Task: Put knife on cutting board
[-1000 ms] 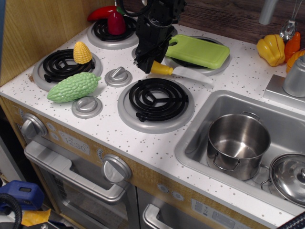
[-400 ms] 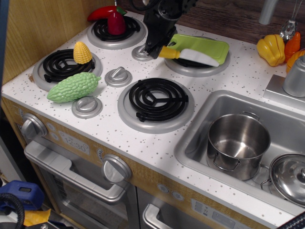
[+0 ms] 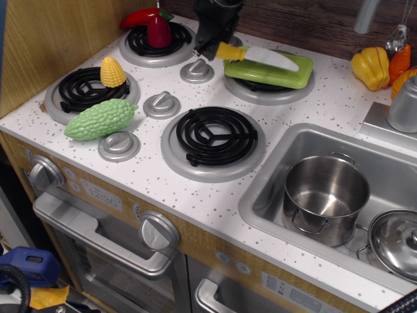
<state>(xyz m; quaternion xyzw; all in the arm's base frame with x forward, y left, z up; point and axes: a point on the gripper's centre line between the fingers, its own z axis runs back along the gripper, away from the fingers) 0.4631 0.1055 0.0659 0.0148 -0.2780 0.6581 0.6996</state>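
1. Far left, the corn cob (image 3: 112,71) sits on its burner with the bumpy green gourd (image 3: 100,119) just in front of it. Both are well apart from my work, so I leave them alone.
2. Moving right, my gripper (image 3: 218,47) is clamped on the yellow handle of the knife (image 3: 256,57). I have it by the very end, so any twist will swing the blade.
3. The pale blade points right, out over the cutting board (image 3: 269,70), which rests on the back-right burner. I cannot tell whether the blade touches the green surface or hovers just above it.
4. To do this well, I judge I should carry the handle a little further right so the whole knife lies over the board, not only the blade.
5. Then lower gently, keep the knife level, and let go only once it rests flat.
6. Further right, the sink (image 3: 260,195) holds a steel pot (image 3: 324,194). A tilted release could let the knife slide off toward it.
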